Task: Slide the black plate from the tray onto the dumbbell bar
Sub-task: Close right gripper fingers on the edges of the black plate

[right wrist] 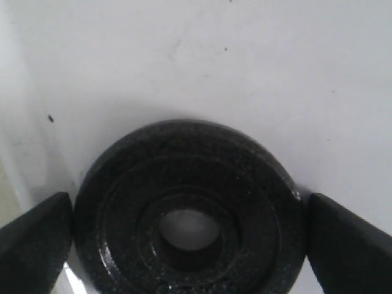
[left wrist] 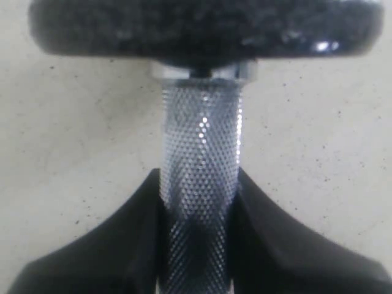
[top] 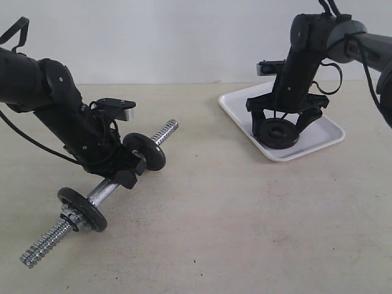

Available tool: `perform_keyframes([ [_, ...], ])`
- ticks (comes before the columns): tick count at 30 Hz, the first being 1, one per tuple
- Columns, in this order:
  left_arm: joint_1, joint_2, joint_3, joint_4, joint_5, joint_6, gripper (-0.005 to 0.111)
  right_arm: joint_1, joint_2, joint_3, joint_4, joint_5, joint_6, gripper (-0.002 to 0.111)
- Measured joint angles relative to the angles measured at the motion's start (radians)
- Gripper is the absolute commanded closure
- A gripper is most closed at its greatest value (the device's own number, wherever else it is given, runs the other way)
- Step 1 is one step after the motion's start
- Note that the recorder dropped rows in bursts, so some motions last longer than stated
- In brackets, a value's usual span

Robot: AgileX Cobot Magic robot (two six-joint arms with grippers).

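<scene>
Over on the right, the black plate (top: 278, 133) lies flat in the tray (top: 236, 107), near its front corner. The right pincer (top: 280, 128) hangs straight over it, spread wide with one finger (right wrist: 37, 239) on each side of the rim. One side sits very close, and so does the other (right wrist: 349, 239).

On the left, the left pincer (top: 125, 174) is closed on the dumbbell bar (top: 104, 191), squeezing the knurled middle (the wrist view shows the crosshatching clearly) between its black fingers (left wrist: 110, 245). The bar slants across the pale counter (top: 245, 233). Two matching weights are threaded on it: the lower disc (top: 82, 208) by the near threaded end, and the upper disc (top: 147, 150) just past the pincer.
</scene>
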State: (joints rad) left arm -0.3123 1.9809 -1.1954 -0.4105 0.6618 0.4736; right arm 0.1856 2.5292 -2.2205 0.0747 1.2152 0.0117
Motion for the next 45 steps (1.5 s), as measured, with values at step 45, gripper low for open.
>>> perform_keyframes([
  [45,0.000,0.000,0.000,0.000,0.001,0.000,0.102,0.003,0.012,-0.011,-0.075,0.003,0.015,0.018],
])
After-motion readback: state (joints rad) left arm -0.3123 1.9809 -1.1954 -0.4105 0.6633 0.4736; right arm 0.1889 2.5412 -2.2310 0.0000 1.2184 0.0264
